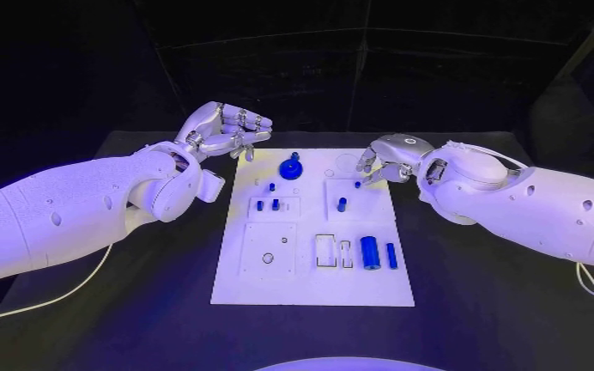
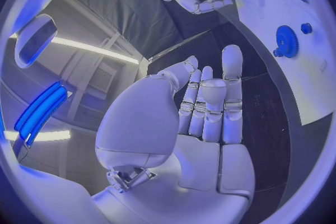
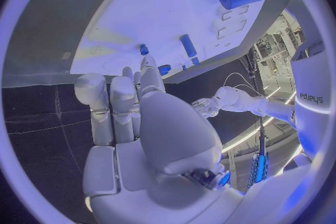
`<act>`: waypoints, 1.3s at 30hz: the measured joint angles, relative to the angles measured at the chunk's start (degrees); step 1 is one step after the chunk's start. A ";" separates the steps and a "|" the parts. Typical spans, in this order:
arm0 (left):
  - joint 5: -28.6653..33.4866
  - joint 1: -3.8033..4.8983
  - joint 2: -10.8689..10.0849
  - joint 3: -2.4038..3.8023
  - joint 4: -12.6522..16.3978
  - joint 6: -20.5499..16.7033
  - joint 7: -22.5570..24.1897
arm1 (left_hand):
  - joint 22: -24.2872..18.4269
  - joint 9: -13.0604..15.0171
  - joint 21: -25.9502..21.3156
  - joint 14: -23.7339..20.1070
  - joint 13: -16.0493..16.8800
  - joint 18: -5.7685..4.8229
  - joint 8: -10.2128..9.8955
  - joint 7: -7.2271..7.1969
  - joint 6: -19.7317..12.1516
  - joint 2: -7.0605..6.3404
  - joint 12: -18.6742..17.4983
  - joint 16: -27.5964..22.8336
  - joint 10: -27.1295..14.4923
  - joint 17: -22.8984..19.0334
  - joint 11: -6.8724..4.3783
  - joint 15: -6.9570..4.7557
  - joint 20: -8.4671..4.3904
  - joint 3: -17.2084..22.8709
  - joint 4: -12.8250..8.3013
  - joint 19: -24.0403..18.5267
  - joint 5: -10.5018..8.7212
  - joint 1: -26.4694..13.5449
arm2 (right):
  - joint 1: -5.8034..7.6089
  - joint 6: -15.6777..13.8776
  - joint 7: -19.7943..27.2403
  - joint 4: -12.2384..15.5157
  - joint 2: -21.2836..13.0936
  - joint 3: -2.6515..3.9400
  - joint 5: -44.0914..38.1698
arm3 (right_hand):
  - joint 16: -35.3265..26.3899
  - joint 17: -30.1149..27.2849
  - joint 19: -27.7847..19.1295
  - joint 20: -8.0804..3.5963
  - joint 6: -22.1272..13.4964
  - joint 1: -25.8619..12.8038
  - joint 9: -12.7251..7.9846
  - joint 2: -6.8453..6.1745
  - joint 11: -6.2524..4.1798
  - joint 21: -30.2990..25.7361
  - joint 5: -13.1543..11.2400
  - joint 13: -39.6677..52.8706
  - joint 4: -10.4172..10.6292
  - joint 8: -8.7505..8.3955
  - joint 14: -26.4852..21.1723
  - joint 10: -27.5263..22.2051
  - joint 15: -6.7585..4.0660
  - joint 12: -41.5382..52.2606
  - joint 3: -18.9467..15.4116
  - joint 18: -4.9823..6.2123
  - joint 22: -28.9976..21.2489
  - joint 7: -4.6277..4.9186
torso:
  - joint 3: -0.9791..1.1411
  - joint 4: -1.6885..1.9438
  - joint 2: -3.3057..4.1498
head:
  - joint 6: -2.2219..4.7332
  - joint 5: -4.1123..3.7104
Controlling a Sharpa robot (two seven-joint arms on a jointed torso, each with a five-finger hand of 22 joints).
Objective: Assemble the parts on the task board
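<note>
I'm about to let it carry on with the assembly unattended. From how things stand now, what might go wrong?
1. The right hand hovers at the task board's far right edge, fingers curled close to a small blue part; a slightly off reach might knock it.
2. The left hand is raised beside the board's far left corner, near the blue gear; lowering carelessly might bump it.
3. The blue cylinder lies on its side and might roll if nudged.

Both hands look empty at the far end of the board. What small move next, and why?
Probably lower the right hand onto the small blue part beside its fingers. That hand holds nothing, and the left hand hovers off the task board.
</note>
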 measured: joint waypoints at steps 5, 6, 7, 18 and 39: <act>7.07 0.00 -0.55 -0.04 0.94 0.40 1.53 | -0.21 0.00 -0.38 -0.31 0.20 0.04 0.00 -0.14 -0.14 0.11 1.10 0.00 1.08 -0.47 -0.26 -0.31 -0.19 -0.01 0.01 -0.19 0.00 -0.11 | -0.41 0.92 -0.52 0.01 0.38 0.00 -2.25 | 1.15 0.41 0.51 -0.10 -0.19 0.00 0.00 0.00 0.00 1.68 0.00 -0.99 -0.34 0.00 0.00 0.00 0.00 -0.36 0.20 0.01 1.88 -0.19 | 0.00 0.05 0.00 | -0.15 -0.02; 8.22 -0.01 -0.62 -0.05 1.08 0.49 1.78 | -0.21 0.00 -0.40 -0.31 0.25 0.03 0.00 -0.22 -0.22 0.11 1.10 -0.02 1.16 -0.59 -0.18 -0.31 -0.19 -0.14 0.14 -0.19 0.00 -0.11 | -0.48 1.12 -0.60 0.00 0.53 0.00 -2.63 | 1.15 0.41 0.71 0.10 -0.19 0.00 0.00 0.00 0.00 1.70 0.00 -1.16 -0.34 0.00 0.00 0.00 0.00 -0.37 0.20 0.01 2.11 -0.19 | 0.00 0.06 0.00 | -0.15 0.09; 8.96 -0.01 -0.66 -0.06 1.19 0.55 1.95 | -0.22 0.00 -0.41 -0.31 0.27 0.04 0.00 -0.22 -0.22 0.11 1.14 -0.23 1.28 -0.72 -0.30 -0.31 -0.19 -0.16 0.16 -0.19 0.00 -0.11 | -0.53 1.28 -0.65 -0.02 0.65 0.00 -2.89 | 1.29 0.47 0.72 0.11 -0.19 0.00 0.00 0.00 0.00 1.93 0.00 -1.29 -0.34 0.00 0.00 0.00 0.00 -0.37 0.20 0.01 2.27 -0.19 | -0.01 0.06 0.00 | -0.16 0.19; 13.47 -0.03 -0.85 -0.12 2.04 1.05 2.93 | -0.66 -0.05 -1.25 -1.44 0.26 0.03 0.00 -0.22 -0.23 0.15 1.76 -1.06 1.36 -2.29 -0.38 0.00 -0.21 -1.76 0.92 -0.58 0.00 -1.21 | -0.94 3.23 -1.13 -0.19 1.41 0.00 -4.52 | 3.73 1.06 1.24 0.21 0.27 0.62 0.07 1.26 0.10 3.66 -1.46 -3.92 -1.58 0.00 -0.01 0.76 0.00 -1.14 1.12 -0.89 4.35 0.21 | -0.03 0.02 0.00 | -0.37 0.69; 15.70 -0.04 -0.90 -0.15 2.13 1.01 3.31 | -0.94 -0.11 -1.53 -1.84 0.25 0.02 0.00 -0.11 -0.74 0.14 2.24 -1.06 0.41 -2.43 0.13 0.00 -0.21 -2.22 0.78 -0.58 0.00 -1.21 | -1.58 4.53 -1.33 -1.48 2.92 0.26 -5.13 | 7.29 2.30 2.65 -0.01 2.42 2.27 0.06 2.89 -0.50 7.11 -2.34 -7.50 -4.66 0.00 -0.01 3.82 0.00 -2.03 2.72 -0.87 8.13 -0.06 | -0.01 0.01 -0.01 | -0.57 0.90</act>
